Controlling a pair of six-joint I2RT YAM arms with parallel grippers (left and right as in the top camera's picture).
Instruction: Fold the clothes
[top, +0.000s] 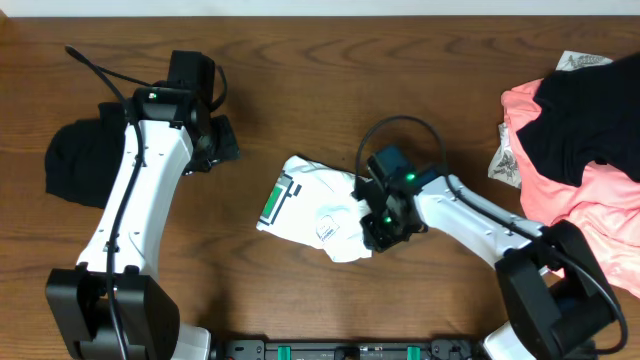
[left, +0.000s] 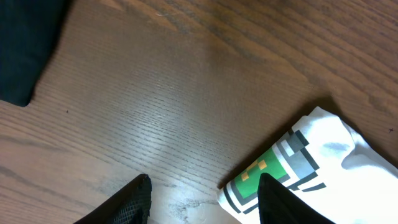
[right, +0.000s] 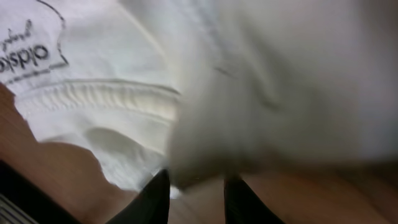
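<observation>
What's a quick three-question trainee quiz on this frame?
1. True or false: the shirt lies mid-table, apart from the pink garment.
2. What lies on top of the pink garment? A: a black garment. B: a towel. C: nothing.
3. Fill in: the left claw hangs over bare table with its jaws ____.

Key: 1 true; 2 A; 3 open.
</observation>
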